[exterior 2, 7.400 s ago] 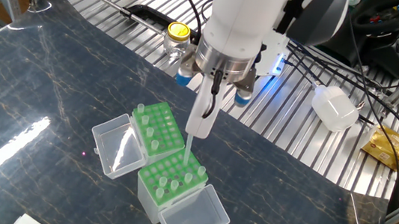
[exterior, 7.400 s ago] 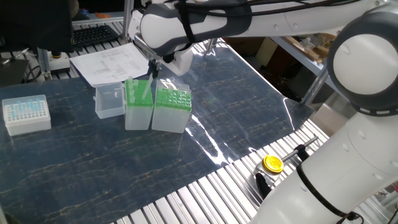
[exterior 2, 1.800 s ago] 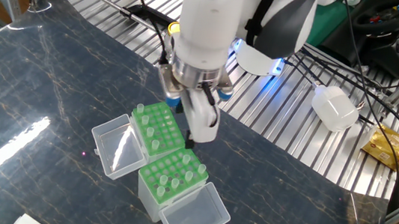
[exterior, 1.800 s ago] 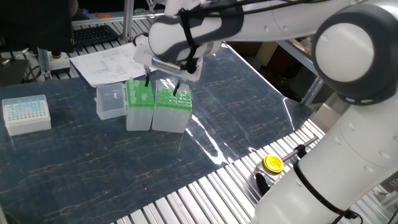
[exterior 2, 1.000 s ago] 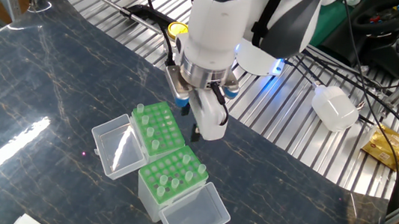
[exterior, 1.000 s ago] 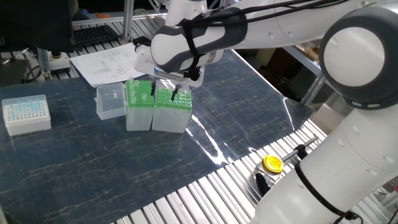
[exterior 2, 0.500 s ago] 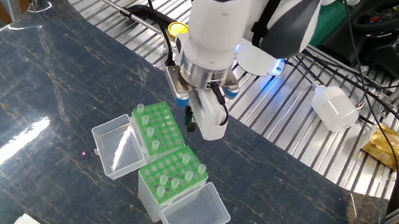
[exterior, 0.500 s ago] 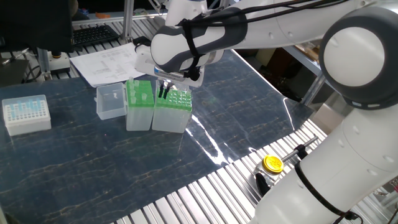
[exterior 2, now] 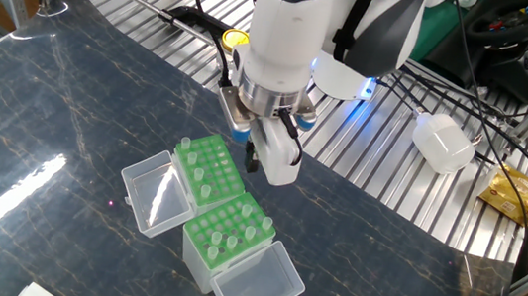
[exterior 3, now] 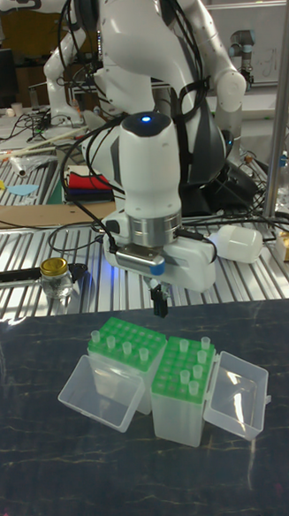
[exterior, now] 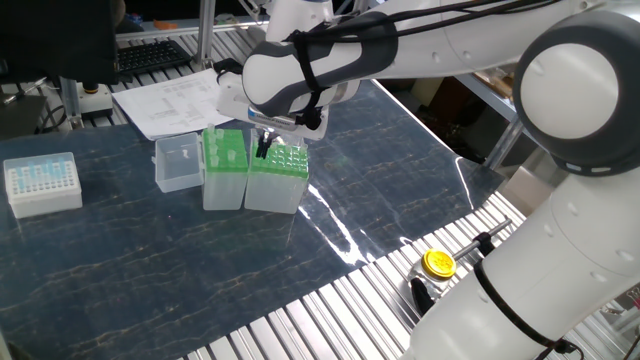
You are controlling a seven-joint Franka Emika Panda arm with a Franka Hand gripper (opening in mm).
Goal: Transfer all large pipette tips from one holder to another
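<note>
Tips: the large pipette tips (exterior 2: 214, 240) stand upright in both green-topped boxes – several in each.
Wider box: the wider box (exterior 2: 207, 169) sits on the dark table (exterior 2: 39, 112), the nearer of the two to the arm's base. Its tips stand mostly along one edge.
Narrower box: the narrower box (exterior 2: 227, 232) stands touching the wider one, side by side.
Lids: two clear lids – one (exterior 2: 152, 191) hangs open from the wider box, one (exterior 2: 259, 283) from the narrower.
Gripper: the gripper (exterior 2: 253, 161) hangs just above the wider box's edge, near the seam between the boxes. Its dark fingers are partly open, and whether they pinch anything cannot be told.
Seen in one fixed view only: one white box (exterior: 42, 184) of pale-blue tips, well apart from the pair, and paper sheets (exterior: 175, 103) behind them. From this side only one clear lid shows.
Seen in all views: one yellow-capped jar (exterior 3: 56, 276) on the metal rollers.
Tall fixed view: shows the near-equal height of the two boxes most plainly.
</note>
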